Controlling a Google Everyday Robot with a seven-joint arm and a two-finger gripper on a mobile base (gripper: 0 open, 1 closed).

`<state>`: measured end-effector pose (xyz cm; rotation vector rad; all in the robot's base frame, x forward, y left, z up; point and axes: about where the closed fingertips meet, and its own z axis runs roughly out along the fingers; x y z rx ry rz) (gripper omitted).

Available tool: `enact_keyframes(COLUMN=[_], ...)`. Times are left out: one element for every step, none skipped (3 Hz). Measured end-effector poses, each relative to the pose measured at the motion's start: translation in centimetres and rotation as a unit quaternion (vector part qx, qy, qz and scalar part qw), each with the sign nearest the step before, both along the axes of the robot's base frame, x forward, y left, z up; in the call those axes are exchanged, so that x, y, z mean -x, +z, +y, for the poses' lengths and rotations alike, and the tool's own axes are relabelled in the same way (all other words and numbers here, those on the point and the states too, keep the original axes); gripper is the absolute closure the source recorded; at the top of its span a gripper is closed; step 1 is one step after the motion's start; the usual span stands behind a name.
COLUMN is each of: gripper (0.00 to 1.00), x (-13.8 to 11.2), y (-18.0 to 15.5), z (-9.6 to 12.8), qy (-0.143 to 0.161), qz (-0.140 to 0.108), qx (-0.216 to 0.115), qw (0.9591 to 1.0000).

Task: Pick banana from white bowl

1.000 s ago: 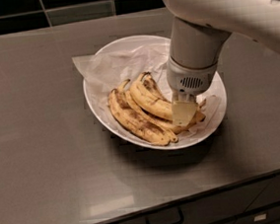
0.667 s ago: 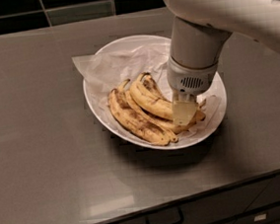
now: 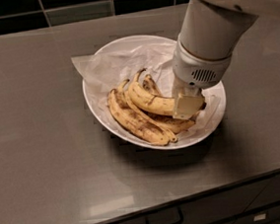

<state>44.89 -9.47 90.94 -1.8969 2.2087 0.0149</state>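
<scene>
- Since a second ago the arm (image 3: 211, 28) has drawn a touch toward 2 o'clock, and the banana (image 3: 151, 102) has come with it, lying flatter now and riding above the others.
- We see the gripper (image 3: 188, 105) down inside the bowl (image 3: 95, 106), at about 4 o'clock from its centre.
- The jaws are closed on the banana's dark-tipped end. The near finger lies flat across it, the far one is hidden behind, and the dark tip peeks out at the 3 o'clock side.
- From the grip the banana runs toward 10 o'clock, with its stem curling up near the bowl's middle.
- We count at least two browner bananas (image 3: 133, 122) beneath it, fanned toward 7 o'clock, with the banana's underside touching them.
- A crumpled paper (image 3: 106, 67) lines the bowl and pokes over the rim at 10 o'clock.
- The bowl sits on a grey counter (image 3: 39, 143), with dark tiles (image 3: 70, 6) at 12 o'clock and a drawer handle (image 3: 164, 219) at 6 o'clock.
</scene>
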Motion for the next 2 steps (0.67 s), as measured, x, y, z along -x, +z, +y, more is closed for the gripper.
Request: enact_keyframes(gripper=[1.00, 1.00], x=[1.1, 2.1], y=[2.9, 5.0], z=[0.4, 0.4], qy=[0.055, 0.109], qz=[-0.027, -0.046], qx=[-0.047, -0.103], qw=[0.9971, 0.9876])
